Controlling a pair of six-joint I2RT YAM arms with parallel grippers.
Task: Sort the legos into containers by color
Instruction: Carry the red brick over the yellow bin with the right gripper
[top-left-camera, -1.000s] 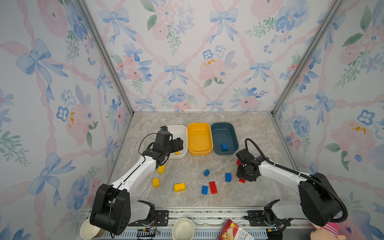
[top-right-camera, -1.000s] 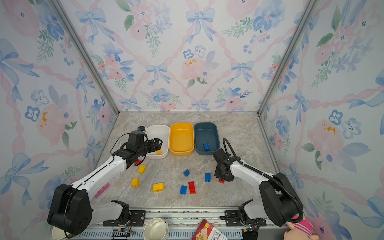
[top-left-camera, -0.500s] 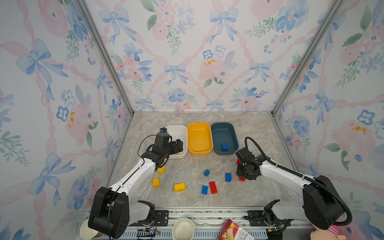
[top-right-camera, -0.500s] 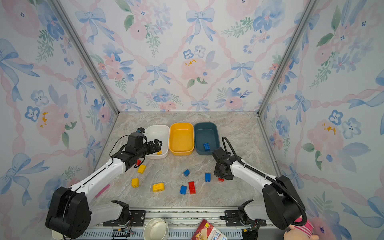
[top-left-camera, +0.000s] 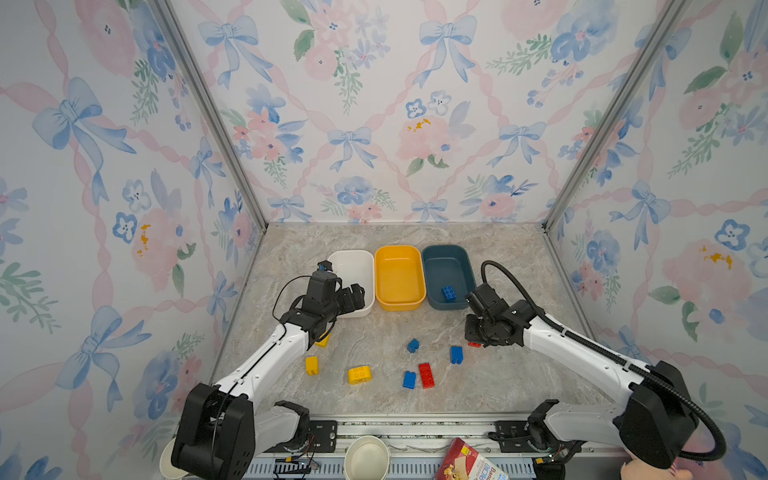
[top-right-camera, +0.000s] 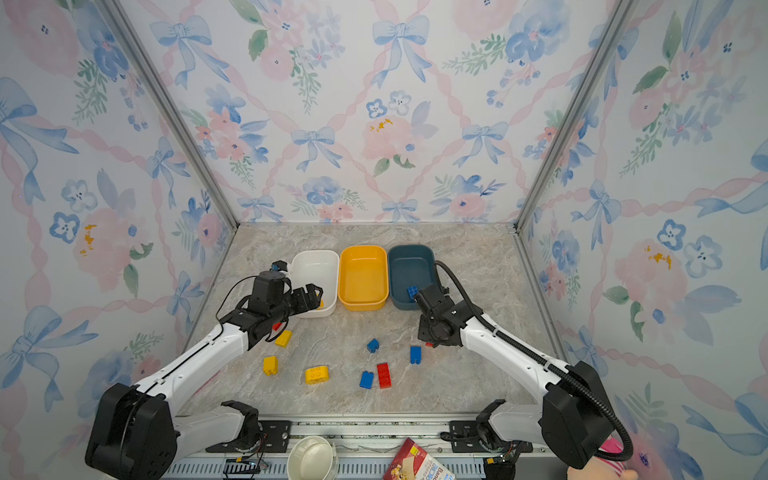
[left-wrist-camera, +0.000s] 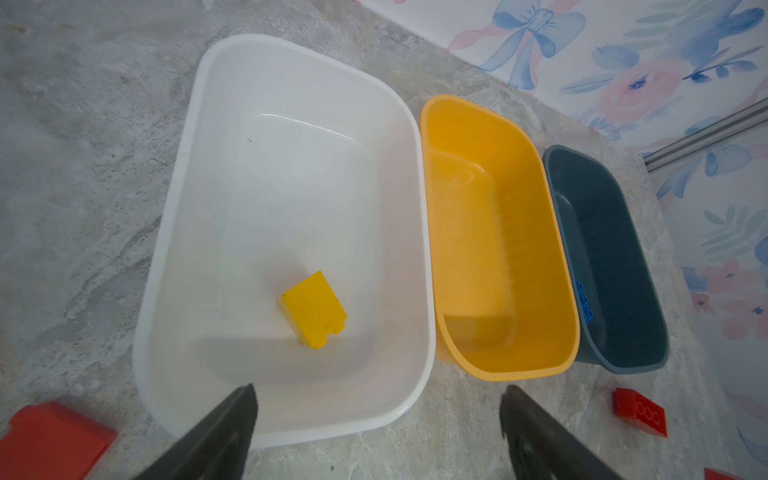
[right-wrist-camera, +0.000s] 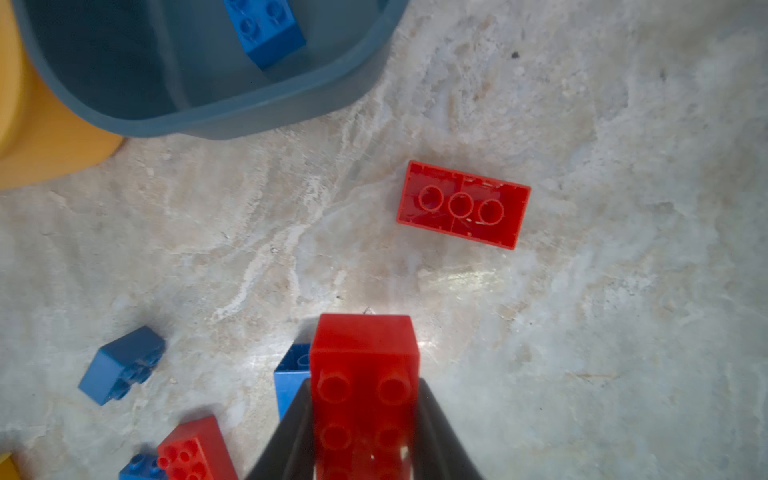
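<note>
My left gripper (top-left-camera: 352, 297) hangs open over the near end of the white container (top-left-camera: 337, 258). A yellow lego (left-wrist-camera: 312, 309) lies inside it, beyond the fingers (left-wrist-camera: 224, 432). The yellow-orange container (top-left-camera: 399, 308) holds nothing. The teal container (top-left-camera: 468, 266) holds a blue lego (top-left-camera: 448, 292). My right gripper (right-wrist-camera: 365, 419) is shut on a long red lego (right-wrist-camera: 363, 374), well above the table in front of the teal container. Loose on the table lie yellow legos (top-left-camera: 360, 374) (top-left-camera: 311, 365), blue legos (top-left-camera: 412, 345) (top-left-camera: 456, 354) (top-left-camera: 409, 379) and red legos (top-left-camera: 426, 375) (right-wrist-camera: 462, 205).
Another yellow lego (top-left-camera: 322, 341) and a red one (left-wrist-camera: 50, 436) lie partly under my left arm. Paper cups (top-left-camera: 366, 457), a snack box (top-left-camera: 469, 463) and a pink plush toy (top-left-camera: 648, 473) sit beyond the front rail. Wallpapered walls close in three sides.
My left gripper has drawn back a little toward the near end of the white container. My right gripper has shifted slightly toward the containers with the red lego in it.
</note>
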